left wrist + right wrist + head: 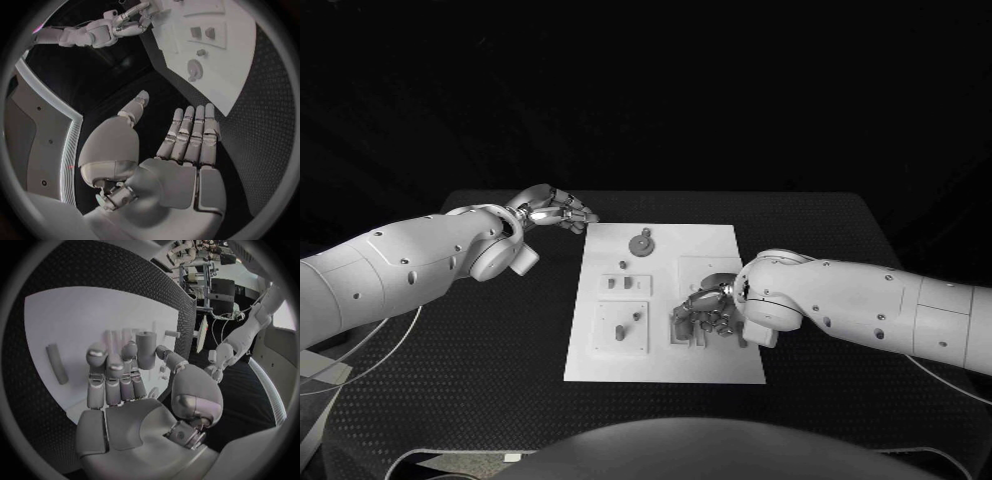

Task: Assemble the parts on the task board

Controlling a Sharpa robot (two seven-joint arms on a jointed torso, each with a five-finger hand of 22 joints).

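Head view: left hand [554, 212] off board's far left corner, fingers straight, apart, empty; keep it clear. White board [718, 365] mid-table. Right hand [710, 309] over board's right side, peg [146, 350] between thumb and fingers; lower it upright, slowly.
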